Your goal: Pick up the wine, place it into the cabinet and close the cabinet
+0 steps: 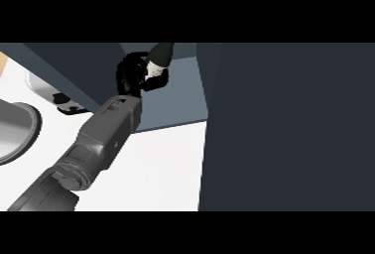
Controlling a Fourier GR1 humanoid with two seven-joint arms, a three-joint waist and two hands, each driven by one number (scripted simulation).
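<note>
At the upper middle of the frame, one robot hand point(135, 74) curled around the wine bottle point(159, 55), holding it inside the cabinet point(172, 106) opening.

At twelve o'clock, the left hand point(135, 74) is gripping the wine point(158, 58) by its neck, fingers point(155, 79) curling round it inside the open cabinet point(168, 106). The cabinet's dark door point(285, 129) is filling three o'clock. A grey bowl point(16, 130) is sitting at nine o'clock on the white table point(157, 168).
</note>
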